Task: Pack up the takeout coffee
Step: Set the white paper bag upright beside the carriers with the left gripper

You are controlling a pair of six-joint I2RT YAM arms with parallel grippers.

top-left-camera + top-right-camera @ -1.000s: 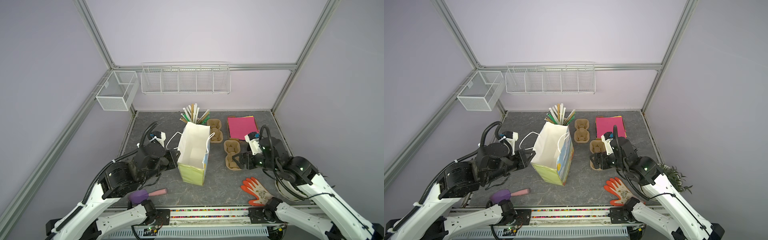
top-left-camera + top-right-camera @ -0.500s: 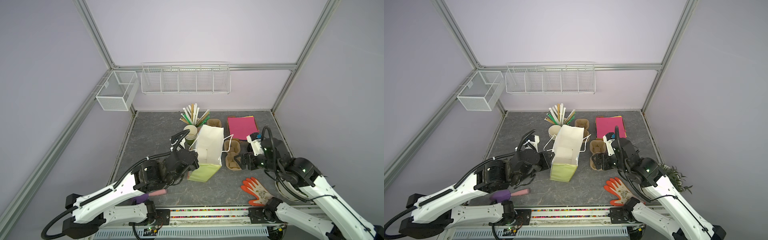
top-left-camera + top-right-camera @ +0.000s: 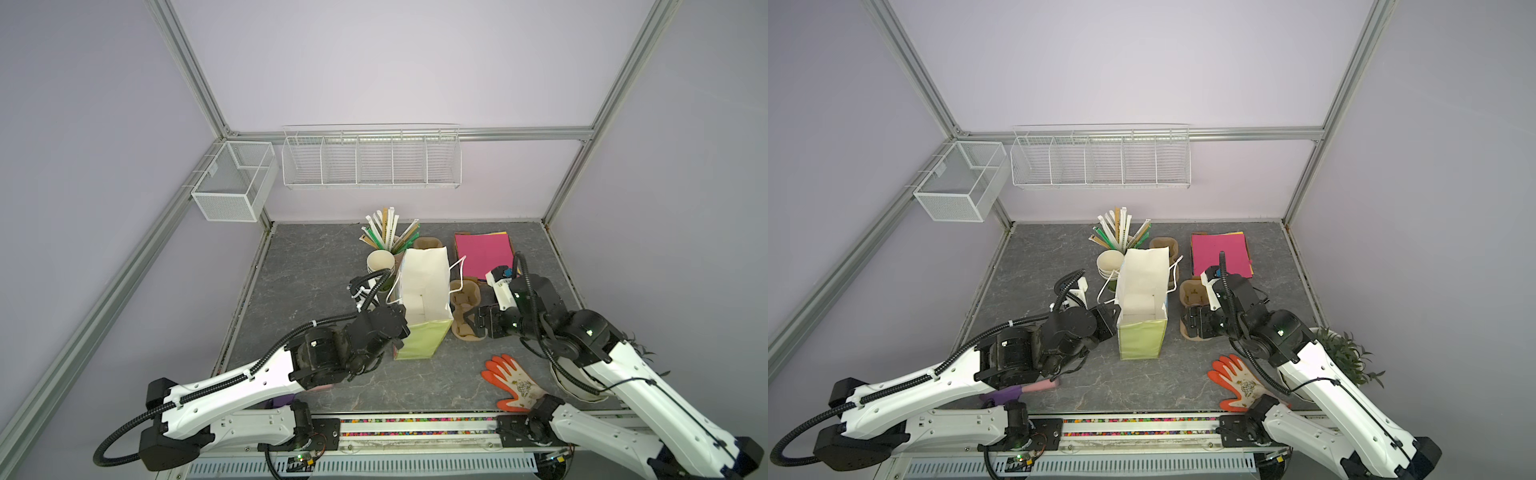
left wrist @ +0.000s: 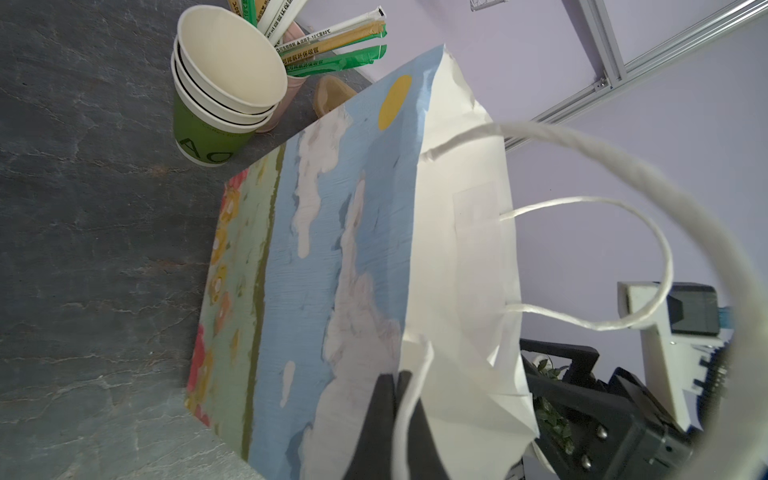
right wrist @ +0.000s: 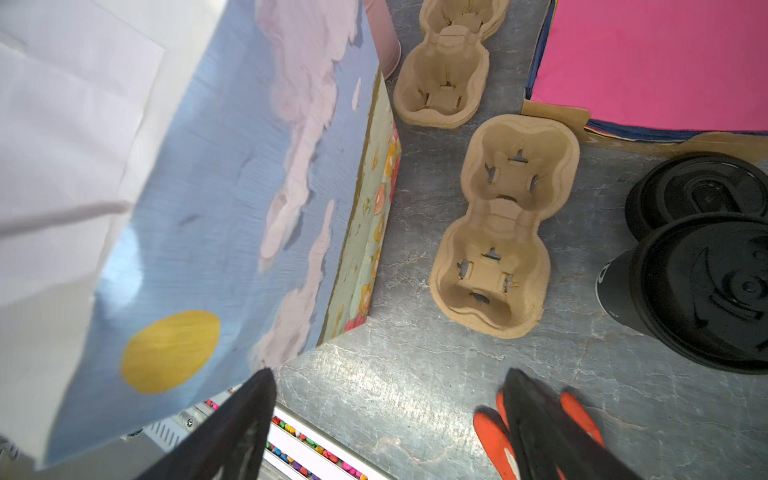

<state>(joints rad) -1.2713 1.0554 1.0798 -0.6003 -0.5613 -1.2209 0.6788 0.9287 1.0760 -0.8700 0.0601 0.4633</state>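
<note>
A printed paper bag (image 3: 424, 291) stands upright and open-mouthed at the middle of a grey tabletop. On the bag's left, the left gripper (image 4: 395, 378) is clamped tight on what appears to be the bag's white cord handle (image 4: 415, 386), moving the bag to the right. On the bag's right, the right gripper (image 5: 390, 376) hovers with its jaws spread wide and nothing in them, above a brown pulp cup carrier (image 5: 498, 232) lying just beside the bag. The takeout coffee (image 5: 698, 291), black with a black lid, stands upright beyond that carrier, farther from the bag and hidden in both top views. The step in hand looks like shifting the bag into place before the pick. Next, the right gripper likely needs to swing away from the bag, close around the cup's body and carry it level over the bag's mouth.
</note>
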